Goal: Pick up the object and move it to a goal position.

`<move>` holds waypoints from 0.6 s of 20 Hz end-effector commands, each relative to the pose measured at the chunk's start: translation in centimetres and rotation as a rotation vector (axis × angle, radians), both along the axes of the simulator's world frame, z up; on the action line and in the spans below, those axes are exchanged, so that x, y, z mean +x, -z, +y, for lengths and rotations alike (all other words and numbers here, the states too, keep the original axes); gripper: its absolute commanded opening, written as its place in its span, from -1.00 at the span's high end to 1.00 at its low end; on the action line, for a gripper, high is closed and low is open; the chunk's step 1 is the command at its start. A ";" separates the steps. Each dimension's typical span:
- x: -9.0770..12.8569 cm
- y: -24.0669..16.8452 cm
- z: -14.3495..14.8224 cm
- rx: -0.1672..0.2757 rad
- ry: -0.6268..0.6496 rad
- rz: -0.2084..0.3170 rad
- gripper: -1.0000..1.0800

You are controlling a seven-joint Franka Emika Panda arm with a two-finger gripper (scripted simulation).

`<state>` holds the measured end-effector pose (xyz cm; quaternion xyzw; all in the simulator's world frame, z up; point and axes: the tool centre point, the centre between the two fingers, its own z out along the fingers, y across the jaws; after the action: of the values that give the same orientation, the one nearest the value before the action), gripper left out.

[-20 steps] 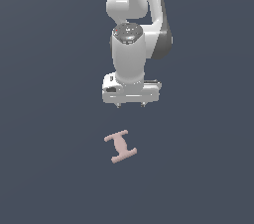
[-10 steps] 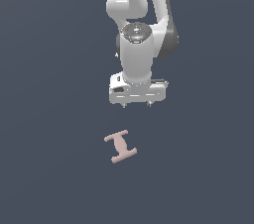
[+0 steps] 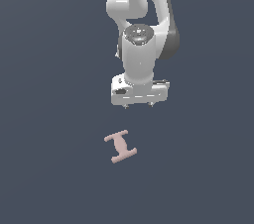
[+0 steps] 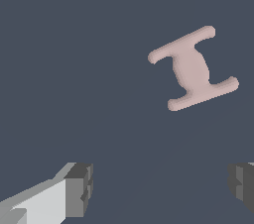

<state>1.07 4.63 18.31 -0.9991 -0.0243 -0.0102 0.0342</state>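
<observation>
The object is a small pale pink flat piece shaped like a capital I, lying flat on the dark grey surface. It also shows in the wrist view, slightly tilted. My gripper hangs above the surface, beyond the object and a little toward the exterior view's right, apart from it. In the wrist view the gripper is open, its two grey fingertips set wide apart with nothing between them.
The dark grey surface spreads in all directions around the object. The white arm rises above the gripper.
The gripper has shifted slightly toward the exterior view's right and a bit lower. The object has not moved.
</observation>
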 end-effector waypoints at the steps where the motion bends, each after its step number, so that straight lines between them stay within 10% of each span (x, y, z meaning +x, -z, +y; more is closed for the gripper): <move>1: 0.4 0.3 -0.2 -0.002 -0.012 0.000 -0.92; 12: 4.4 3.6 -2.4 -0.027 -0.139 -0.002 -0.92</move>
<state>4.82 2.67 15.37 -0.9963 -0.0826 -0.0089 0.0235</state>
